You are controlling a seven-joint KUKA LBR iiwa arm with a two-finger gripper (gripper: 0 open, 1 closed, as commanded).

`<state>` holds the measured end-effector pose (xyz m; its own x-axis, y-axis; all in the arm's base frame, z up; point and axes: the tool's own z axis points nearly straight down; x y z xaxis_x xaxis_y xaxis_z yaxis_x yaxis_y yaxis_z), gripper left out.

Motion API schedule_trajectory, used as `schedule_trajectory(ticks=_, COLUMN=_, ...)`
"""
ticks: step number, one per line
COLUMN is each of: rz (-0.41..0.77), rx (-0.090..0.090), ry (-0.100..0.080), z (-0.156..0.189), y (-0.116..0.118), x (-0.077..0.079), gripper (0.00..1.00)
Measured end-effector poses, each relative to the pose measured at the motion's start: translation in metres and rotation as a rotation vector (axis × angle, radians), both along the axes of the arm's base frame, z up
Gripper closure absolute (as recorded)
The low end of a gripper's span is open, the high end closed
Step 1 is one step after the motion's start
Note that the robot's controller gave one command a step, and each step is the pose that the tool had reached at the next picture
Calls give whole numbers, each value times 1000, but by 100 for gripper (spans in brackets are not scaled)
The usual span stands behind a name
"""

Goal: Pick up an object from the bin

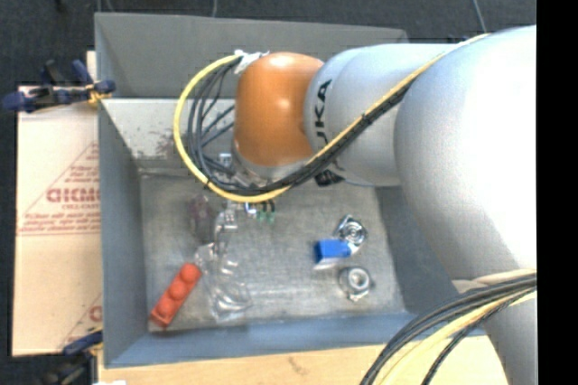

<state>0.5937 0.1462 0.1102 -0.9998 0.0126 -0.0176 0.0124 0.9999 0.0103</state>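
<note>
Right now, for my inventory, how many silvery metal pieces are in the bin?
2 metal pieces: one above the blue piece, one below it; the arm may hide more.

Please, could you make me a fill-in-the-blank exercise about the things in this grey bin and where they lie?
1. The bumpy orange-red object lies near the lower ___ corner of the bin.
2. The small object between the upper metal piece and the lower metal piece is ___ in colour.
3. The crumpled clear plastic lies just to the ___ of the orange-red object.
4. The rounded cover on the arm's wrist is ___ in colour.

Missing words: left; blue; right; orange.
</note>
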Motion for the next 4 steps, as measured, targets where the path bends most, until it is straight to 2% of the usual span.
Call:
schedule_trajectory(ticks=1, rz=583, rx=-17, ry=2, z=2, y=-3, x=18, gripper=0)
schedule_trajectory(ticks=2, rz=804, rx=-18, ry=4, z=-32, y=43, x=23, gripper=0)
schedule_trajectory(ticks=3, rz=799, rx=-16, ry=3, z=-31, y=44, x=23, gripper=100)
schedule_trajectory(ticks=4, rz=886, rx=-15, ry=3, z=36, y=88, x=-33, gripper=100)
